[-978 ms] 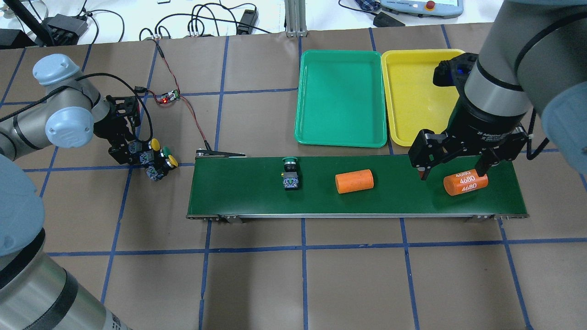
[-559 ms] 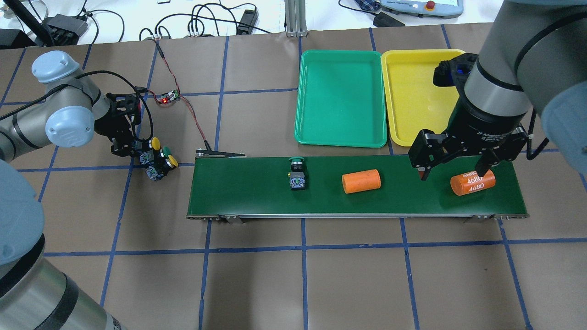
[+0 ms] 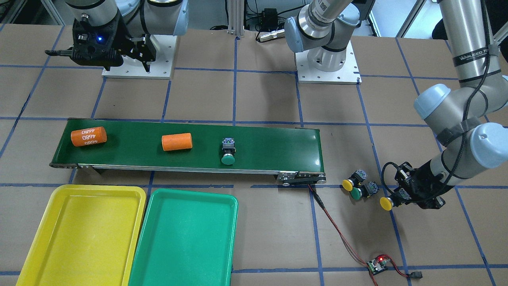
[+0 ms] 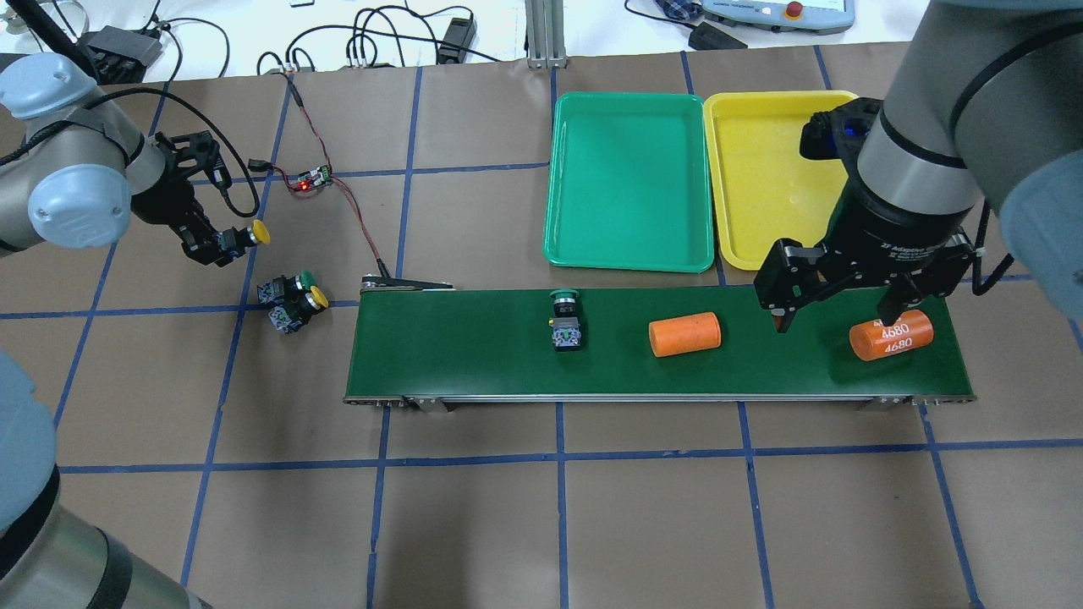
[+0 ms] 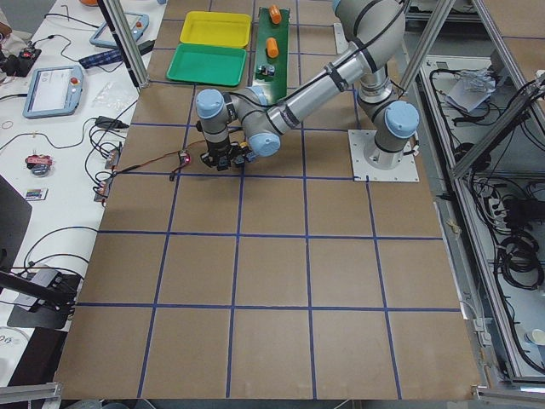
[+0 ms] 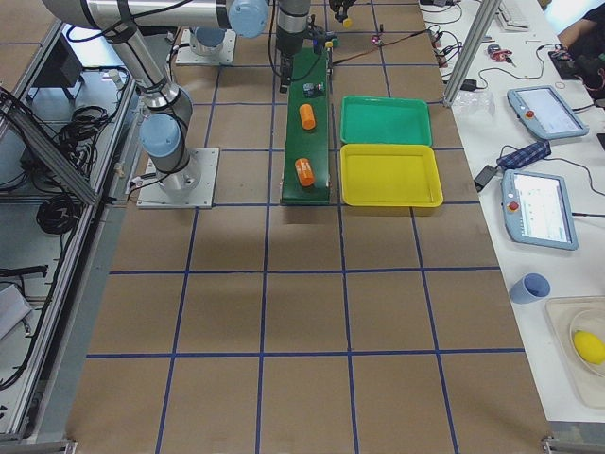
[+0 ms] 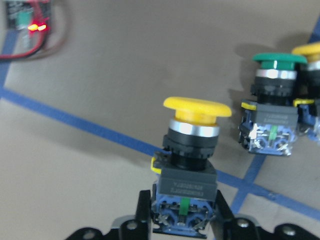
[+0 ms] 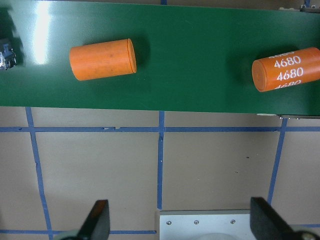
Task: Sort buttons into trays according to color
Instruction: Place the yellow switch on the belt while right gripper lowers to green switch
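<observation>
While the left end effector [image 4: 222,243] is clamping the held yellow button [image 4: 254,232] by its body, the loose green button [image 4: 300,281] and the loose yellow button [image 4: 315,298] are lying together on the table [image 4: 508,524] just beside it. The belt green button [image 4: 565,326] is sitting on the conveyor belt [image 4: 457,347], with the green tray [image 4: 626,182] and the yellow tray [image 4: 761,169] lying beyond. The right end effector [image 4: 833,309] is hovering over the belt's right end, fingers spread apart.

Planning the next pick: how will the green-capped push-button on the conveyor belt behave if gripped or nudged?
The green-capped push-button looks rigid, a moulded block. Sideways on the conveyor belt, it may pivot on its round cap. The left pincer holds the yellow-capped push-button by its base, so flat sides likely grip well.
</observation>
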`<state>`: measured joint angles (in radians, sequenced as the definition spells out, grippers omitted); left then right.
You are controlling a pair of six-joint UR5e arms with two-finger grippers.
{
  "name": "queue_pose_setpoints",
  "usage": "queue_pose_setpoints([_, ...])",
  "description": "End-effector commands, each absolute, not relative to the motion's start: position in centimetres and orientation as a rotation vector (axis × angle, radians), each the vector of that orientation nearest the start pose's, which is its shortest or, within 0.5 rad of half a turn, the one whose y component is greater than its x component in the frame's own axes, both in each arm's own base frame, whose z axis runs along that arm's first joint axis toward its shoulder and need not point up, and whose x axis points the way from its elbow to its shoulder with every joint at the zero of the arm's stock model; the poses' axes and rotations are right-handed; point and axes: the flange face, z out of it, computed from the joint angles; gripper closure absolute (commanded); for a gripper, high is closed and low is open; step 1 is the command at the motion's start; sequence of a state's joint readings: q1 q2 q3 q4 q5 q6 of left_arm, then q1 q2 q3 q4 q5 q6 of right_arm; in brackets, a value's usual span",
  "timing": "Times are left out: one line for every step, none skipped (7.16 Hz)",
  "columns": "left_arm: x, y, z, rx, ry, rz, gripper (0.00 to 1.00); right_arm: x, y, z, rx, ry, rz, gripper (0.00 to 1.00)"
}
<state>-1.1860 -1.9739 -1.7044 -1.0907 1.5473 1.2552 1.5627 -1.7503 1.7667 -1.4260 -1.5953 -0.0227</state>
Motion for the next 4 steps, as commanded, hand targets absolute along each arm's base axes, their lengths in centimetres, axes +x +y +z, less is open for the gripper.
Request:
queue_pose_setpoints([2.1, -56.2, 27.3, 0.839, 3.147, 0.085, 1.0, 12.8, -40.1, 46.1, -0.025, 3.153, 0.243, 0.0])
queue_pose_setpoints([-3.1, -54.2, 27.9, 0.721, 3.166, 0.104, 1.0, 12.8, -40.2, 45.8, -0.022, 3.151, 0.252, 0.0])
queue_pose_setpoints([-7.5, -52.0, 27.8, 0.498, 3.208, 0.141, 1.0, 12.8, -40.3, 45.7, -0.024, 3.15, 0.255, 0.0])
queue_pose_setpoints([-11.7, -50.1, 27.6, 0.245, 3.215, 0.172, 1.0, 12.9, -40.5, 45.3, -0.034, 3.149, 0.267, 0.0])
